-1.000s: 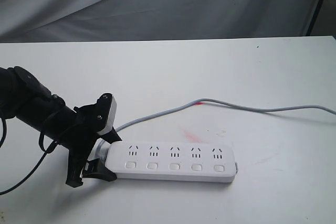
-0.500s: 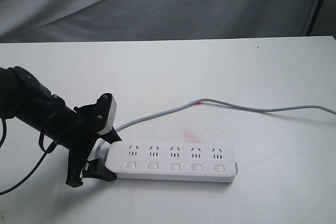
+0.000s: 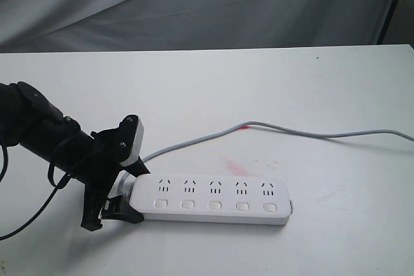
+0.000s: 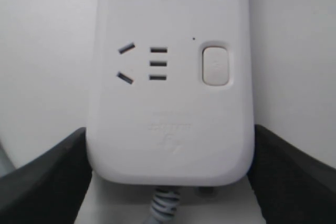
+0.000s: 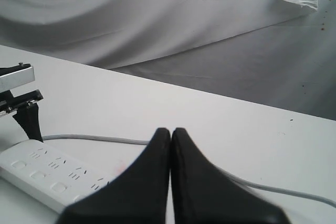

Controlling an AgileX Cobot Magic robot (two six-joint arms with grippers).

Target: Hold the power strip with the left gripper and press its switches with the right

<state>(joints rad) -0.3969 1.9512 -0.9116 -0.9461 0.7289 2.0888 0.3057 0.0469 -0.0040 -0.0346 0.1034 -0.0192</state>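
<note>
The white power strip [image 3: 213, 197] lies flat on the table, its five switches [image 3: 215, 205] in a row along the near side. My left gripper [image 3: 132, 193] is shut on the strip's cord end, one black finger against each long side. In the left wrist view the strip [image 4: 168, 103] fills the space between the fingers [image 4: 47, 182], with one switch [image 4: 216, 65] close by. My right gripper [image 5: 171, 131] is out of the exterior view. It hovers above the table, shut with nothing in it, and the strip [image 5: 47, 174] is off to one side of it.
The grey cord [image 3: 291, 130] curves from the strip's left end across the table to the right edge. A faint red smudge [image 3: 246, 159] marks the table behind the strip. A grey cloth backdrop [image 3: 194, 4] hangs behind the table, and a black stand leg [image 3: 391, 4] is at the far right.
</note>
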